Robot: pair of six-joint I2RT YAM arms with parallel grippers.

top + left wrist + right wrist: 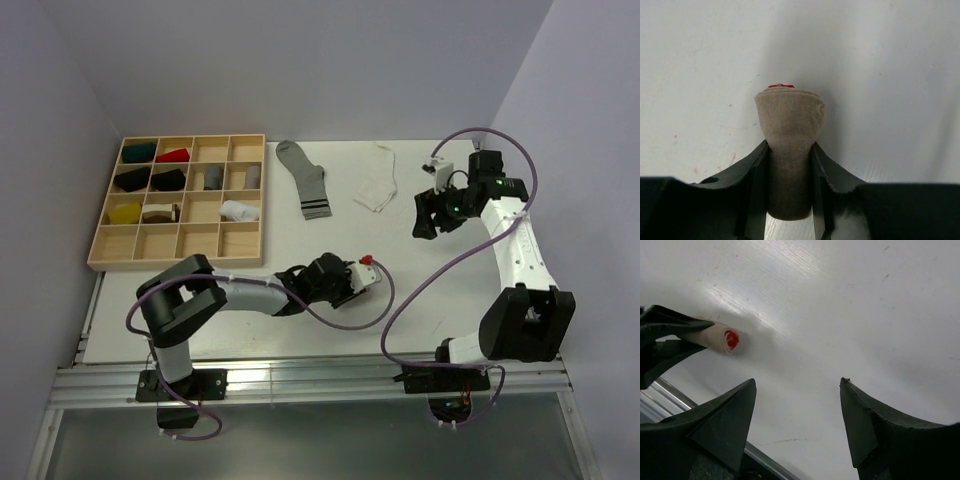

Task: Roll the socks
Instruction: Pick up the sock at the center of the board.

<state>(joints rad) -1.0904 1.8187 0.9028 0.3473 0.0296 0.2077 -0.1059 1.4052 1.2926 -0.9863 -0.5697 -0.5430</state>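
Left wrist: left fingers point(756, 170) clamp rolled beige sock point(790, 112) mid-roll, low over surface point(890, 75). Soft & light, prob springy; pinch across roll's middle so it won't unfurl. Right fingers point(730, 415) open, empty.

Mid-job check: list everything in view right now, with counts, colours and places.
wooden compartment tray: one, light wood, table's far left.
rolled socks in tray: about nine; green, red, black, grey, yellow, brown, white; separate compartments.
striped sock: one, grey with dark bands, flat right of the tray.
white sock: one, flat, far centre.
rolled beige sock: one, red core, in the left jaws.
table: one, white.
left arm: jaws shut on the rolled beige sock.
right arm: jaws open, empty.
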